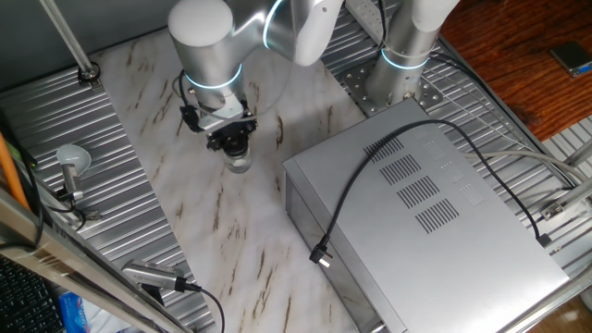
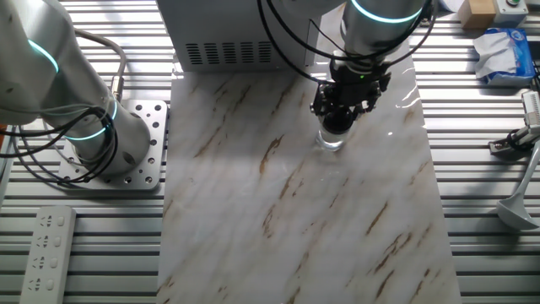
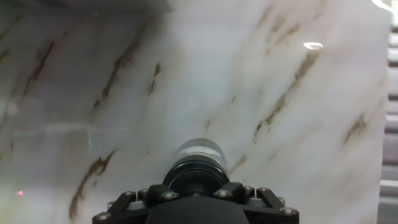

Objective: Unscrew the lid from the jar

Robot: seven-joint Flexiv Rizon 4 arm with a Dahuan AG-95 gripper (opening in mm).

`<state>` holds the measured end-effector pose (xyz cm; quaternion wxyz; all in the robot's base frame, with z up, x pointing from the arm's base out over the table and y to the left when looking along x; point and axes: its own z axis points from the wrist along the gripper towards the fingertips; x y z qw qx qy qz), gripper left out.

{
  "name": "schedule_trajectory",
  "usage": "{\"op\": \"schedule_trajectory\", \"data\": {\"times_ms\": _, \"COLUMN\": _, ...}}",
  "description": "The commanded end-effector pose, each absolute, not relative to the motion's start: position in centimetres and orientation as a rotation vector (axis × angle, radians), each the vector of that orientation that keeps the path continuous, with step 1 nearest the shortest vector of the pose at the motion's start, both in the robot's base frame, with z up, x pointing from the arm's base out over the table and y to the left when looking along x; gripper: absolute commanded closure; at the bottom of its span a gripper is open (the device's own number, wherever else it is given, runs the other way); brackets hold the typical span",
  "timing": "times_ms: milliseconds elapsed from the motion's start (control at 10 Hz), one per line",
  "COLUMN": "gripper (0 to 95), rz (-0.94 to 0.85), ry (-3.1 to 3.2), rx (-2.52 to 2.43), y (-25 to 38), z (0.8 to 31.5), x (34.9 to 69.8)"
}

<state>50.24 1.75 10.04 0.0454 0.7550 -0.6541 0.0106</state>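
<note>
In one fixed view the end effector (image 1: 231,141) stood straight over the jar (image 1: 240,163), upright on the marble bench (image 1: 185,250) toward its far edge, beside a grey metal box (image 1: 435,222). In the other fixed view the jar (image 2: 330,140) sat directly beneath, axis vertical. In the hand view the fingers appeared clamped around the lid (image 3: 196,176).

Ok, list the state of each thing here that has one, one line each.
lid: on the jar, inside the gripper's grasp.
jar: upright on the marble table, under the gripper.
gripper: down over the lid, shut on it.
grey metal box: closed, black cable draped across its top.
</note>
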Motion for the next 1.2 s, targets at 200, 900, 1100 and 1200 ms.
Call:
{"op": "schedule_trajectory", "data": {"times_ms": 200, "gripper": 57.0, "rz": 0.050, "ry": -1.844, "rx": 2.432, "y": 1.77, "z": 9.98, "x": 50.21}}
{"op": "schedule_trajectory", "data": {"times_ms": 900, "gripper": 57.0, "rz": 0.049, "ry": -1.792, "rx": 2.477, "y": 1.76, "z": 10.08, "x": 50.22}}
{"op": "schedule_trajectory", "data": {"times_ms": 1100, "gripper": 38.0, "rz": 0.049, "ry": -1.792, "rx": 2.476, "y": 1.76, "z": 10.04, "x": 50.22}}
{"op": "schedule_trajectory", "data": {"times_ms": 1200, "gripper": 38.0, "rz": 0.043, "ry": -1.788, "rx": 2.474, "y": 1.76, "z": 10.04, "x": 50.22}}
